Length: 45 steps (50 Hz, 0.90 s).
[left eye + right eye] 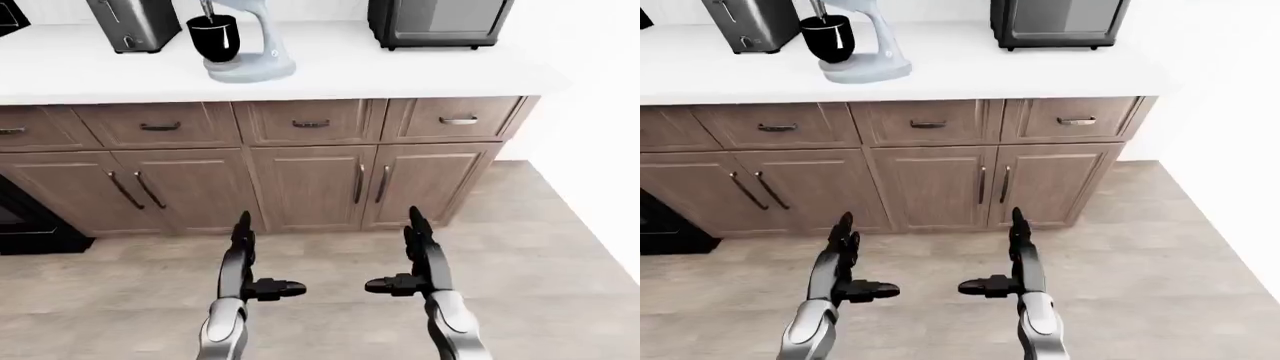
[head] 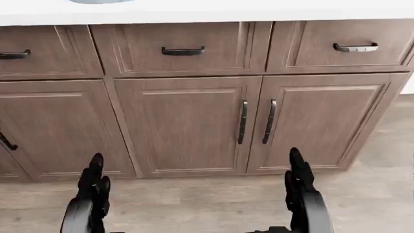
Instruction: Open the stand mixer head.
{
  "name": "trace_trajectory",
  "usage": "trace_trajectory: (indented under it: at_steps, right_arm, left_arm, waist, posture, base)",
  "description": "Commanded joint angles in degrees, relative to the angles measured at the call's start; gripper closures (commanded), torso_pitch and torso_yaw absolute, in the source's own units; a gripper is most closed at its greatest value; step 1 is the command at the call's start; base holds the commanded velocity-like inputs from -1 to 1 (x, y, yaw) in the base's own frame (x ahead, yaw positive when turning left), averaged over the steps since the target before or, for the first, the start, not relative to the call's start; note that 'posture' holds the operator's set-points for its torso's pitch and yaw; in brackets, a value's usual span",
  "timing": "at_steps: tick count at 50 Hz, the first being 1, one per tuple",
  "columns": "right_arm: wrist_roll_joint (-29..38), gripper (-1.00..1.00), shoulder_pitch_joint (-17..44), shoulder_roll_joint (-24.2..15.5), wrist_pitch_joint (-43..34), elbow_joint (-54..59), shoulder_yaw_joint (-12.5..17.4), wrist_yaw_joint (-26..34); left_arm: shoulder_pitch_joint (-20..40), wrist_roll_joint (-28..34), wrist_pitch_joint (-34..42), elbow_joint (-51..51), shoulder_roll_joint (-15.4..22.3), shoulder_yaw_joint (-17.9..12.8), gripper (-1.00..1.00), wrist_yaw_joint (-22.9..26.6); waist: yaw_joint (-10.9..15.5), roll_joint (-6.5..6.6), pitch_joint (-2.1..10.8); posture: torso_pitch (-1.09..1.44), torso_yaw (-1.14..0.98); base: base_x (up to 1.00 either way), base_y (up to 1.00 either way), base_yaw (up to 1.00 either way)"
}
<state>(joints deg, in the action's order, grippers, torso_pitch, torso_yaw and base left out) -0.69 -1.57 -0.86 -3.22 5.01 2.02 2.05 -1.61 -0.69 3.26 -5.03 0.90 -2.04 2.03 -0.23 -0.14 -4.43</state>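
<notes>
The stand mixer [image 1: 245, 41] stands on the white counter [image 1: 400, 71], set in from the edge that runs above the drawers and toward the left part of what shows in the left-eye view. Its pale grey-blue base rests flat on the counter and its neck rises up out of the top of the view, so the head itself is cut off and I cannot tell whether it is raised. A black bowl [image 1: 214, 36] sits on the mixer's left side, touching its stand. Just left of the bowl is a silver toaster [image 1: 133, 24], apart from the mixer. Well to the right along the counter, a dark microwave [image 1: 438, 22] stands near the counter's far edge.

Below the counter's near edge runs a row of brown drawers [image 1: 310, 121] with dark handles, and under them cabinet doors [image 1: 313, 186]. A black appliance [image 1: 25, 221] shows at the left edge, beside the cabinets.

Both hands hang low over the wood floor [image 1: 560, 255], well apart from the mixer. The left hand [image 1: 243, 266] and the right hand [image 1: 420, 262] point upward with fingers together and thumbs turned toward each other, holding nothing
</notes>
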Motion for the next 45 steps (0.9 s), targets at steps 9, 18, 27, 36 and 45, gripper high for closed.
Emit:
trace_trajectory:
  at_steps: [9,18,27,36,45]
  right_arm:
    - [-1.15,-1.0,2.08,-0.16,2.62,-6.32,0.52,-0.78]
    - [-1.33,-1.0,0.64,-0.38,23.71,-7.97,-0.92,6.1]
    - [-1.27,-1.0,0.05,-0.3,28.33,-12.05,-1.58,8.38]
    - [-5.09,-1.0,3.55,-0.35,10.38,-34.49,-1.78,7.03]
    - [-4.75,-1.0,6.55,-0.28,1.64,-45.07,-2.88,7.4]
  left_arm:
    - [2.33,-1.69,-2.88,4.01,0.38,-0.86,-0.98,0.13]
    - [0.89,-5.04,-15.44,5.57,-0.6,-0.75,-0.98,1.54]
    - [-0.62,-11.48,-18.5,11.67,-1.01,-0.59,-0.98,3.27]
    - [1.59,-18.18,-10.07,30.3,-0.17,-2.07,-0.98,0.54]
    - [6.79,-22.16,0.41,44.49,1.08,-4.63,-0.98,-5.81]
  waist:
    - [0.53,-0.41,4.26]
    - [0.34,-0.19,4.87]
    - [0.18,-0.16,5.34]
    - [0.27,-0.14,4.92]
    - [0.2,0.03,4.59]
  posture:
    - [0.0,0.0]
    - [0.0,0.0]
    - [0.0,0.0]
    - [0.0,0.0]
    - [0.0,0.0]
  base:
    - [0.0,0.0,0.0]
    - [0.0,0.0,0.0]
    - [0.0,0.0,0.0]
    - [0.0,0.0,0.0]
    - [0.0,0.0,0.0]
